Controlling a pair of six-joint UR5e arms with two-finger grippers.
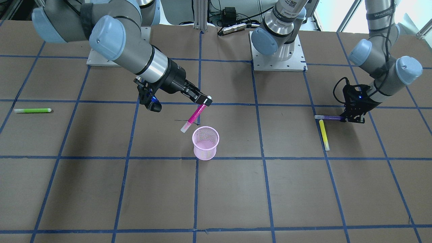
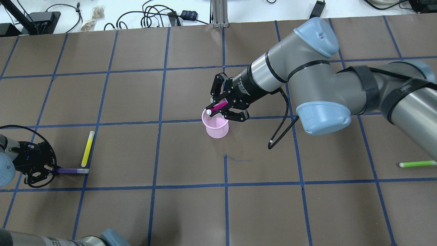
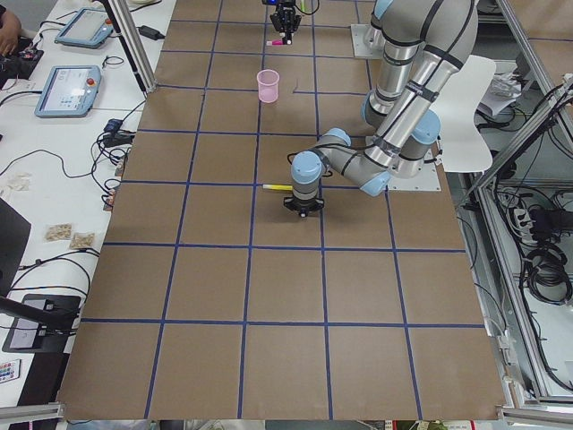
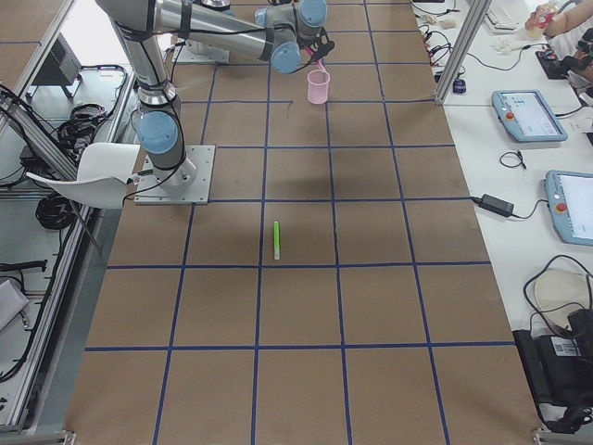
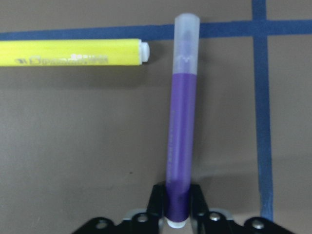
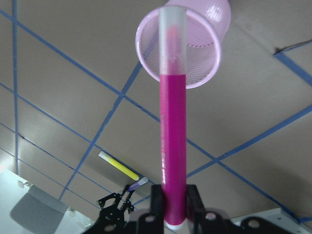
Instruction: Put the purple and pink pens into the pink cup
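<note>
The pink mesh cup (image 1: 205,142) stands upright mid-table; it also shows in the overhead view (image 2: 216,125) and the right wrist view (image 6: 195,44). My right gripper (image 1: 206,100) is shut on the pink pen (image 1: 193,117), which slants down with its clear cap just above the cup's rim (image 6: 171,97). My left gripper (image 1: 351,116) is shut on the end of the purple pen (image 1: 329,117), which lies at the table surface (image 5: 180,146), also in the overhead view (image 2: 70,170).
A yellow pen (image 1: 324,135) lies on the table just by the purple pen's cap (image 5: 73,52). A green pen (image 1: 32,110) lies far off on the right arm's side (image 2: 417,164). Blue tape lines grid the brown table.
</note>
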